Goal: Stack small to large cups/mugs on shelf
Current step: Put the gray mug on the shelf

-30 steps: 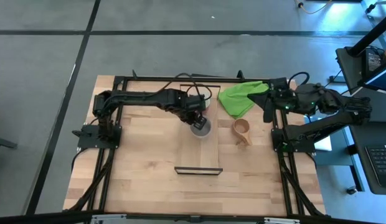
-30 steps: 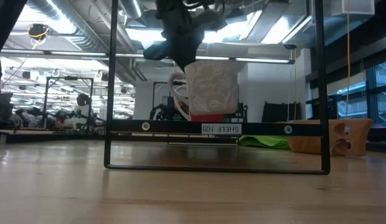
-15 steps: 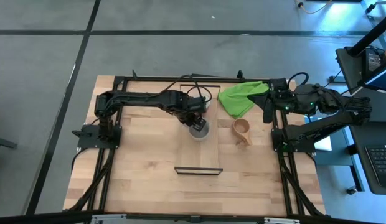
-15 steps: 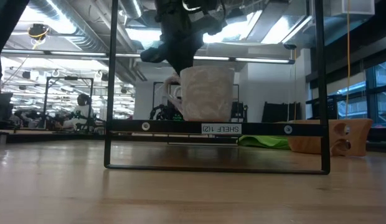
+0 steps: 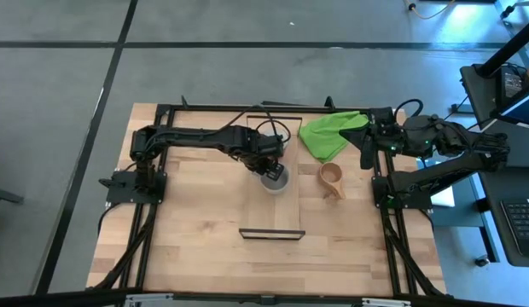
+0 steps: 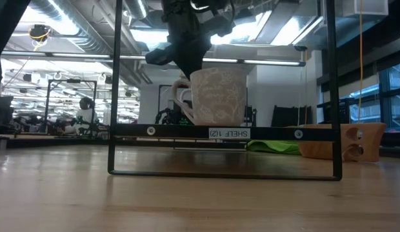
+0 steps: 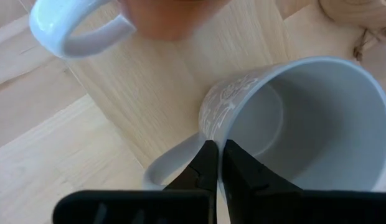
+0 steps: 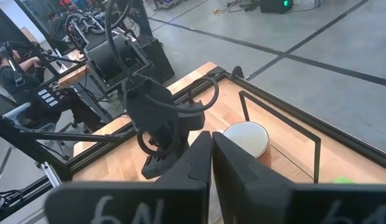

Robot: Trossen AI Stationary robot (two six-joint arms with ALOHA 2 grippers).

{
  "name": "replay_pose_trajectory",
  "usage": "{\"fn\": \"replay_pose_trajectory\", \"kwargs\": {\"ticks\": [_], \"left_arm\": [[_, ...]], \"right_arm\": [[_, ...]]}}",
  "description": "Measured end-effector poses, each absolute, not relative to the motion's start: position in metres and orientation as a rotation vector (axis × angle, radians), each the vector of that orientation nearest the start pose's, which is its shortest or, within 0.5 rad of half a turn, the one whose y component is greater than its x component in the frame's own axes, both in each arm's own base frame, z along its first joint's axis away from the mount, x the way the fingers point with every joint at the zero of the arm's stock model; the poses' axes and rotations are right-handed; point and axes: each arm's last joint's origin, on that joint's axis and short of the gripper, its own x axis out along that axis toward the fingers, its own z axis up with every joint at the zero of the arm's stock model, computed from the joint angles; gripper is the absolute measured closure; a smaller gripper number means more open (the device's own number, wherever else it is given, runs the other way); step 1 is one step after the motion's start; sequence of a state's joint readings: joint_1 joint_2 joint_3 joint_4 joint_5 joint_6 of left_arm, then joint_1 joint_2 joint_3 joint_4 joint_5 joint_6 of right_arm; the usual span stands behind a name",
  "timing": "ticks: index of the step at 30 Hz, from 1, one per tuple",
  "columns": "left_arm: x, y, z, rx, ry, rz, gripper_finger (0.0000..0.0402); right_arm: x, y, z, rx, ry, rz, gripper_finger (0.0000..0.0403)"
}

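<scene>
The grey mug (image 7: pixel 286 118) stands upright over the far half of the shelf (image 5: pixel 273 213), its base at board level in the low view (image 6: pixel 216 96). My left gripper (image 7: pixel 216 152) is shut on it from above. The red mug (image 7: pixel 162 15), with its white handle (image 7: pixel 75 31), stands on the shelf just beyond it and shows in the right wrist view (image 8: pixel 246 140). The tan wooden cup (image 5: pixel 333 181) stands on the table right of the shelf. My right gripper (image 8: pixel 211 146) is shut and empty at the table's far right. My left gripper pinches the grey mug's rim (image 7: pixel 208 134) right beside the handle's root, one finger inside the mug and one outside. The fingers come from above, pointing down. The mug is upright, its base level with the shelf board; whether it rests there I cannot tell.
A bright green cloth (image 5: pixel 328 135) lies at the far right, between the shelf and my right arm. Black frame rails (image 5: pixel 154 222) run along the table's sides. The shelf's near half is bare wood, ending in a black metal edge (image 6: pixel 226 133).
My left gripper has gone down with the grey mug, still shut on it. The mug has sunk from just above the shelf to board level, and in the low view it now hides the red mug behind it.
</scene>
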State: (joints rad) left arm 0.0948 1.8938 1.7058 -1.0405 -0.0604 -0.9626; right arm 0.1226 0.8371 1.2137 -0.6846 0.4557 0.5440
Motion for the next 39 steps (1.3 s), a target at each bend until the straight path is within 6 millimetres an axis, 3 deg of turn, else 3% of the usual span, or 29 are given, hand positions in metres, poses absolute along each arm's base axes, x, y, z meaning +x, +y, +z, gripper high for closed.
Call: {"fn": "replay_pose_trajectory", "kwargs": {"ticks": [39], "left_arm": [[0.3848,0.0317,0.2756,-0.877,1.063,0.755,0.0367]], "right_arm": [[0.1387,0.0041,0.4169,0.441,0.199,-0.409,0.0386]]}}
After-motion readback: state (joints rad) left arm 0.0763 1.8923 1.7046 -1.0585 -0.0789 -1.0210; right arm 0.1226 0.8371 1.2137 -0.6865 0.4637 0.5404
